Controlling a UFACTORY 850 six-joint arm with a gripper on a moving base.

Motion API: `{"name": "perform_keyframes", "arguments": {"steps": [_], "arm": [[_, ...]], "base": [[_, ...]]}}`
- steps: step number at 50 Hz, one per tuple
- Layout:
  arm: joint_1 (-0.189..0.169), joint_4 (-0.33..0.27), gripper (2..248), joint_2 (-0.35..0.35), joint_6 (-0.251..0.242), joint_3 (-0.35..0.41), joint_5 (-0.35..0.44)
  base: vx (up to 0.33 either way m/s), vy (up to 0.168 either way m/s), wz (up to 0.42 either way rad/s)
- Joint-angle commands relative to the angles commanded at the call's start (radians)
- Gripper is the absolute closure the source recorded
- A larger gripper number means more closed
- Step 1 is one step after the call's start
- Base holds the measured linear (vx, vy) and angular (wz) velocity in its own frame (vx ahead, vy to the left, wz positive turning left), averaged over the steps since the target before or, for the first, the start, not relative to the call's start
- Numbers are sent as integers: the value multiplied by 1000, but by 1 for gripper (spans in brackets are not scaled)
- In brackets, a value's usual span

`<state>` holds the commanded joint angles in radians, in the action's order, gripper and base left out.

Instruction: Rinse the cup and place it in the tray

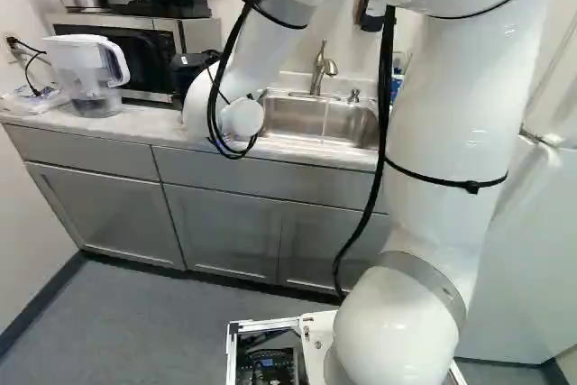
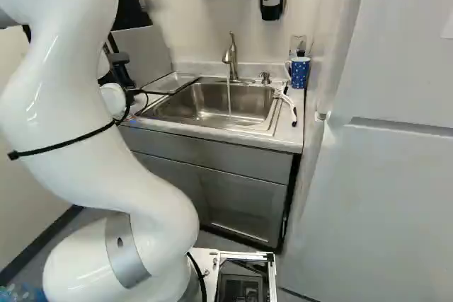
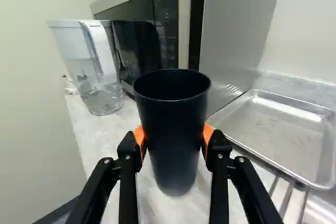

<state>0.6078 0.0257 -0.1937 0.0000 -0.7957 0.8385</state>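
Far left: water pitcher [image 1: 90, 74] on the counter [image 3: 94, 135], beside the microwave [image 1: 144, 56], handle turned out, probably for easy grabbing. Next right, nearer: dark cup [image 3: 172, 111], upright, mouth up, squeezed between the orange pads [image 3: 138, 136] of the gripper [image 3: 174, 136]. Pads on opposite walls, below the rim, so the mouth is left free for water or pouring out. Can't tell if the base touches the counter. Right of cup: metal tray [image 3: 283, 124], flat between microwave side and sink [image 2: 205, 114], likely there to catch drips. Tap [image 2: 232, 58] runs into the sink, presumably for the rinse. Whether the cup is rinsed, can't tell. If not, sink first; if so, tray. Low tray rim could snag the base. Far right: blue mug [image 2: 299, 73], apart from the work.
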Motion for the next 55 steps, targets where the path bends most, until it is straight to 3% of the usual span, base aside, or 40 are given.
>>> {"name": "perform_keyframes", "arguments": {"steps": [24,55], "arm": [[-71,0,127,65,0,17,0],[-165,0,127,88,0,41,0]], "base": [[0,0,0],[0,0,0]]}}
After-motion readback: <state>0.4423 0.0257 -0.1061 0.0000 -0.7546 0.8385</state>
